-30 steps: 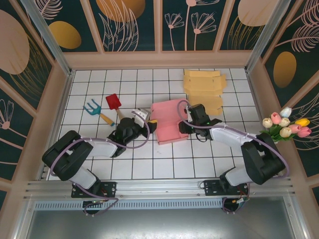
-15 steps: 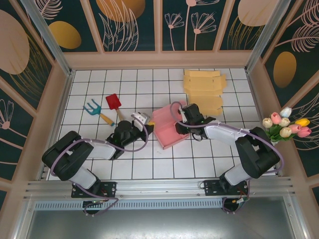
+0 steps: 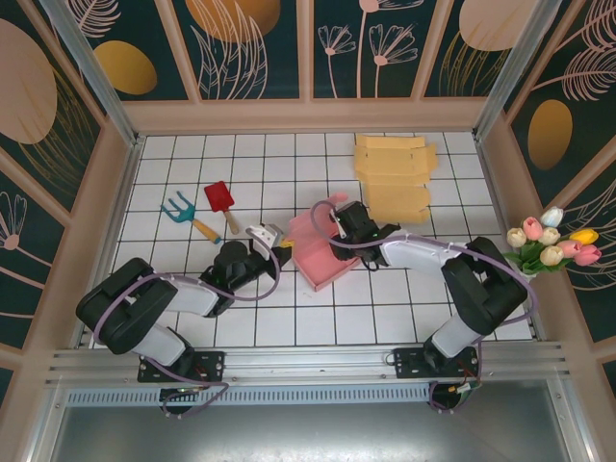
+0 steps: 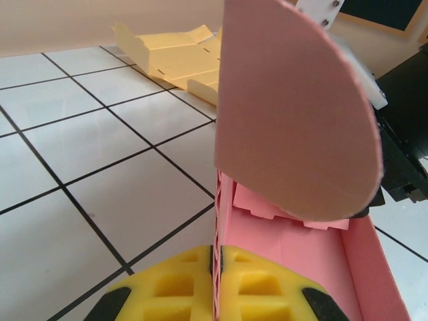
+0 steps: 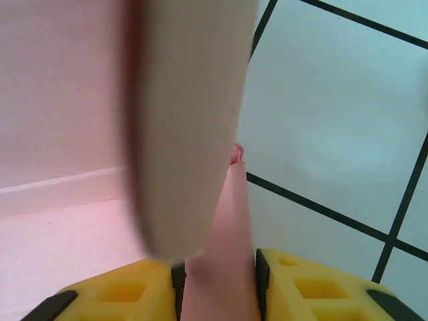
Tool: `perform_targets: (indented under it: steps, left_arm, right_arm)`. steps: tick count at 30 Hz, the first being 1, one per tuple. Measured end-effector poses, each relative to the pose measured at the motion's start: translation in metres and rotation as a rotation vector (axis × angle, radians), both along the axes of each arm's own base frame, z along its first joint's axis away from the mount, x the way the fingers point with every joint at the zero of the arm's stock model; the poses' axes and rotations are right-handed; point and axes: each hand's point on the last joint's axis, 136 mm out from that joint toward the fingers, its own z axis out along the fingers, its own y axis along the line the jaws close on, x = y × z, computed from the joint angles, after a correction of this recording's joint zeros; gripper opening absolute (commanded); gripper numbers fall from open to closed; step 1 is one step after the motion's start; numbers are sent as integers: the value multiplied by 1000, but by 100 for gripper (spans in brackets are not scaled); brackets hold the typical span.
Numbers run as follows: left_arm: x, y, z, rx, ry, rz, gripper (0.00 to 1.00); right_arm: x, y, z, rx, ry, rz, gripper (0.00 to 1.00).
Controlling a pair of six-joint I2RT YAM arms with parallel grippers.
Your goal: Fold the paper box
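- the white tiled worktop point(image 3: 192, 154) has the pink paper box point(image 3: 325, 258) sitting roughly mid-way across, half folded, with one rounded flap standing up
- flat yellow cardboard point(image 3: 393, 173) lies behind it, toward the back wall
- left hand point(image 4: 216, 257) is pinched tight on the box's thin side wall, yellow pads point(image 4: 180, 274) pressed against either face
- right hand point(image 5: 217, 267) is over on the box's other side, still part open, with a thin pink panel between its pads
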Motion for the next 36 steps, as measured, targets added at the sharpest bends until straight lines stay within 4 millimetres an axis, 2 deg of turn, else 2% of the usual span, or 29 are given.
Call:
perform_targets:
  steps: [10,14,19,24,28,32,36]
  left_arm:
    - [-19,17,5,-25,-16,10,1]
    - [-27,28,17,-49,-51,28,1]
    - [-32,37,43,-101,-133,53,1]
    - [-34,39,43,-106,-141,47,1]
    - [-36,37,40,-100,-130,34,2]
    - [-35,35,35,-81,-107,32,2]
    - [-33,32,37,-78,-98,22,3]
  right_arm:
    - [-5,9,3,-11,-22,20,40]
    - [-12,9,24,46,-57,24,47]
    - [-13,3,56,106,-132,-8,50]
    - [-19,-16,76,152,-194,-87,52]
    - [-31,-33,73,192,-199,-150,52]
    - [-45,-48,57,226,-163,-196,55]
    - [-54,-50,51,281,-129,-197,55]
